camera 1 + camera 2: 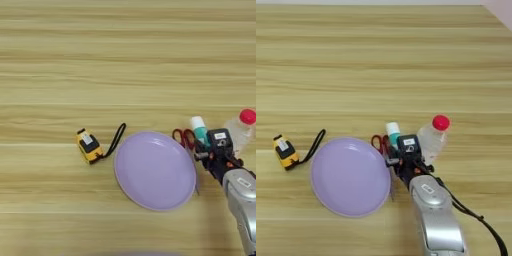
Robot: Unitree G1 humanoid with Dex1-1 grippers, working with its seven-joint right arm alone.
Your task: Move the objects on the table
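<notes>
The gripper (397, 154) sits just off the right rim of the lilac plate (331, 195), right at the white tube (392, 133); whether it grasps the tube or merely touches it I cannot tell. The tube stands beside the plate's upper right rim, white cap away from the robot, teal band toward the gripper, its long axis running roughly away from the robot. It looks light, stiff and smooth, so a pinch across the middle seems best. Red-handled scissors (378, 142) lie against that same rim, and a clear bottle with a red cap (433, 136) lies further right. Left of the plate, on the desk (381, 60), the tape measure (88, 145) lies denser and boxy, its strap (116, 138) trailing toward the plate; grip across its flat sides.
</notes>
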